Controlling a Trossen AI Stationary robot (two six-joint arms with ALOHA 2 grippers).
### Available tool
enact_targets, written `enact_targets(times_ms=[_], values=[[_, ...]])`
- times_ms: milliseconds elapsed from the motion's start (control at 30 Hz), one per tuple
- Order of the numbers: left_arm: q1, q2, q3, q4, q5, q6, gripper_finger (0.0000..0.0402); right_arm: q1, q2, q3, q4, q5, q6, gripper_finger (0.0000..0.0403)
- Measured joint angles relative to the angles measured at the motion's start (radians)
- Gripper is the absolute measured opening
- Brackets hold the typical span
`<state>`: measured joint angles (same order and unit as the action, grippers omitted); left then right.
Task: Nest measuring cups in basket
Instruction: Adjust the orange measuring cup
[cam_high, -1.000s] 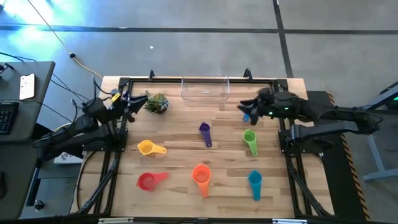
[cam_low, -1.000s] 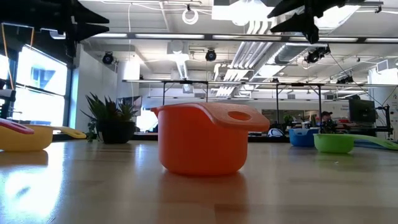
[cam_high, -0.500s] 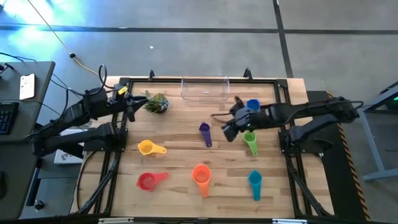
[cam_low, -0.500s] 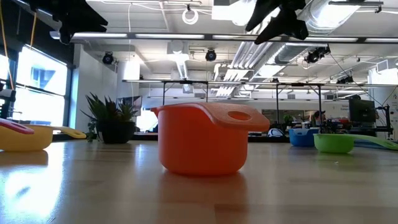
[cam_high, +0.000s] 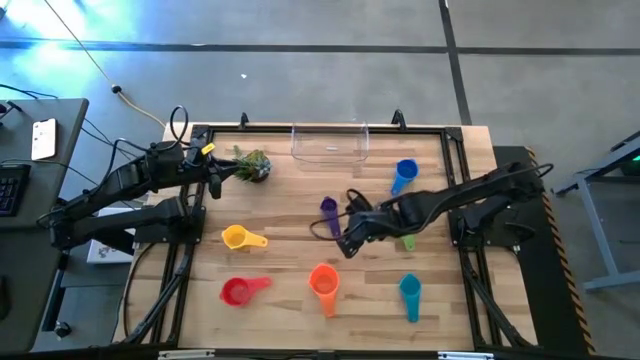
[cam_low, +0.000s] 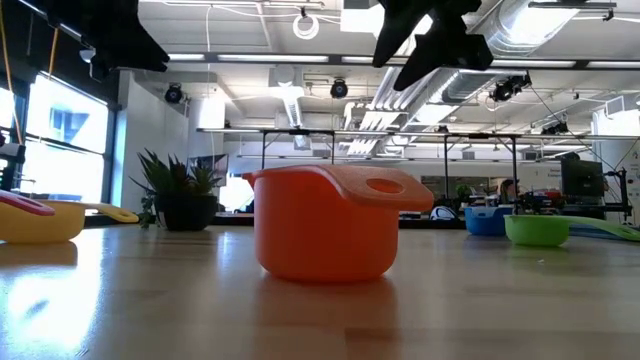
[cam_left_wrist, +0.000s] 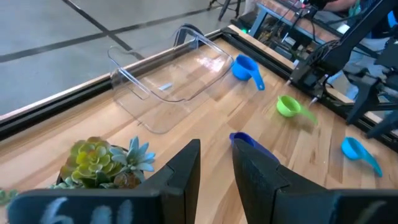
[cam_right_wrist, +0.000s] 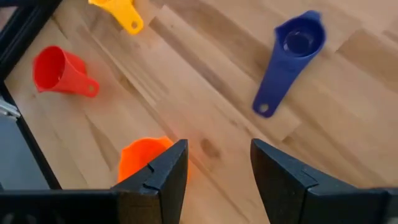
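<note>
The high view shows several cups lying apart on the table: blue (cam_high: 403, 175), purple (cam_high: 329, 213), green (cam_high: 407, 241) partly under the right arm, yellow (cam_high: 240, 238), red (cam_high: 240, 290), orange (cam_high: 324, 283) and teal (cam_high: 410, 292). The clear basket (cam_high: 330, 142) stands at the far edge with no cup in it. My right gripper (cam_high: 345, 244) hangs open and empty above the table's middle, between the purple cup (cam_right_wrist: 292, 50) and the orange cup (cam_right_wrist: 146, 158). My left gripper (cam_high: 215, 170) waits, slightly open, beside the plant.
A small leafy plant (cam_high: 253, 165) stands at the far left, just in front of my left gripper (cam_left_wrist: 216, 168). A black metal frame (cam_high: 190, 250) runs along the table's left and right sides. Bare wood lies between the cups.
My right gripper has swung from the far right, by the blue cup, toward the table's middle and near edge, and now hangs between the purple and orange cups. The blue cup now lies clear of the arm near the basket.
</note>
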<state>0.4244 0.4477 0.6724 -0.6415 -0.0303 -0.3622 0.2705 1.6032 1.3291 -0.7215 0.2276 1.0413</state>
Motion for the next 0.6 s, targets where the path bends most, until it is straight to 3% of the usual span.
enact_targets(times_ms=[600], values=[[0.000,0.000,0.000,0.002,0.000,0.000,0.0085,0.079,0.197,0.012,0.112,-0.031,0.059,0.0165]])
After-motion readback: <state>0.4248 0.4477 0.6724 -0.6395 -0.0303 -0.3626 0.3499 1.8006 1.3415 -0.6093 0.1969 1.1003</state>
